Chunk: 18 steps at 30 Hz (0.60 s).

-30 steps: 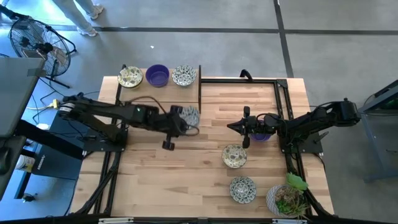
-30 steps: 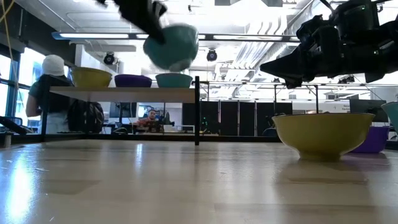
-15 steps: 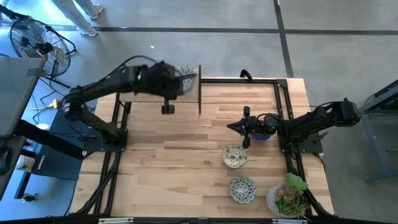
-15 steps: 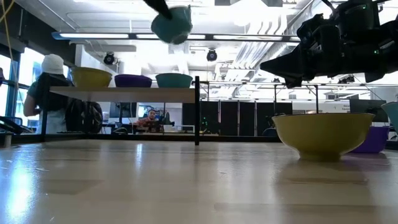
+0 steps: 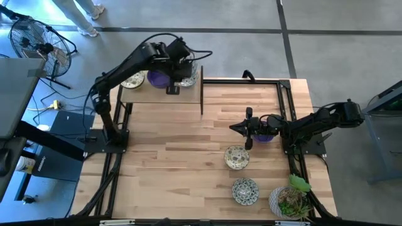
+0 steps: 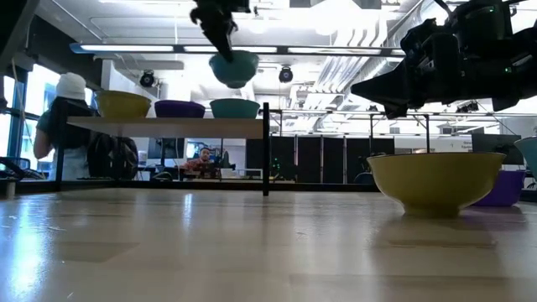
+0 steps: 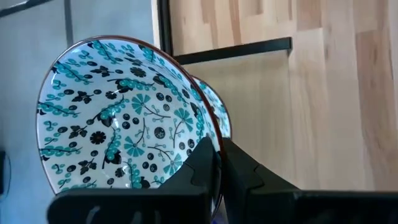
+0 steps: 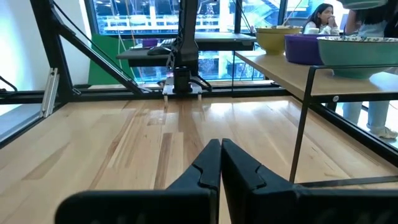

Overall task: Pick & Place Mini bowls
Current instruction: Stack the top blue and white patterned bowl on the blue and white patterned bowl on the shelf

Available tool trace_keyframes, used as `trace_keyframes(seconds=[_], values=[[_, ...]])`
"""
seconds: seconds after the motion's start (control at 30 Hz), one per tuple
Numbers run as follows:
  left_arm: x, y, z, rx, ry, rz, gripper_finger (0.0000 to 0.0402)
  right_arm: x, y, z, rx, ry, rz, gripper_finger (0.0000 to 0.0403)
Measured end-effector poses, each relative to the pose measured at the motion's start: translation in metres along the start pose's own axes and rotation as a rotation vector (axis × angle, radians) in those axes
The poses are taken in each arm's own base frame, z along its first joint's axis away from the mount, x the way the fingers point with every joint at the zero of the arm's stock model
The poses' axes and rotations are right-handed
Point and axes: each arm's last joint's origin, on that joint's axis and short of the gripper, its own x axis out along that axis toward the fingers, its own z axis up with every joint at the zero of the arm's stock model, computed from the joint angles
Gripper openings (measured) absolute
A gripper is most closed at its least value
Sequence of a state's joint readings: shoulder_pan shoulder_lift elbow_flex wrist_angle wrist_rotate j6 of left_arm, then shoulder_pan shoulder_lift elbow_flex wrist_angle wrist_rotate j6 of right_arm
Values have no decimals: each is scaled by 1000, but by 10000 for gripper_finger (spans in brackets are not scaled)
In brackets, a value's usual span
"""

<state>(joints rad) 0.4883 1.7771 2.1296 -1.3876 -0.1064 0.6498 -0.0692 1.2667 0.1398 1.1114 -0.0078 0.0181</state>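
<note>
My left gripper (image 6: 223,46) is shut on a white mini bowl (image 7: 124,118) with a teal floral pattern, held in the air above the raised shelf (image 5: 157,94) at the table's far left. Three bowls rest on that shelf by their bases: a yellowish one (image 5: 130,78), a purple one (image 5: 157,79) and a floral one (image 7: 219,115) right under the held bowl. My right gripper (image 5: 242,127) hovers shut at the table's right, beside a purple bowl (image 5: 265,136). Two more floral bowls (image 5: 237,157) (image 5: 245,190) lie on the table. My left gripper pinches the floral bowl's rim (image 7: 208,142), one finger (image 7: 202,165) inside the bowl and the other outside. The fingers slant down from above. The bowl hangs tilted below them (image 6: 233,69), lifted clear of the shelf and of the bowl under it.
A white pot with a green plant (image 5: 290,201) stands at the near right corner. A black frame (image 5: 286,107) runs along the table's right and far sides, and a black post (image 5: 201,91) ends the shelf. People stand in the room beyond the table (image 6: 71,126).
My left gripper, still shut on the floral bowl, has swung from over the table's middle toward the far edge and risen, ending above the shelf. The bowl has travelled with it, clear of everything.
</note>
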Motion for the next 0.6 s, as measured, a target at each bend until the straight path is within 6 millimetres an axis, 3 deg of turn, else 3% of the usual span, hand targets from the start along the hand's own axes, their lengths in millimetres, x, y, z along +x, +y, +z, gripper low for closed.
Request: trace_keyframes(seconds=[0.17, 0.6], values=[[20, 4, 2, 20, 48, -27, 6, 0, 0, -1, -1, 5, 0, 1], [43, 13, -1, 51, 95, -58, 6, 0, 0, -1, -1, 7, 3, 1]])
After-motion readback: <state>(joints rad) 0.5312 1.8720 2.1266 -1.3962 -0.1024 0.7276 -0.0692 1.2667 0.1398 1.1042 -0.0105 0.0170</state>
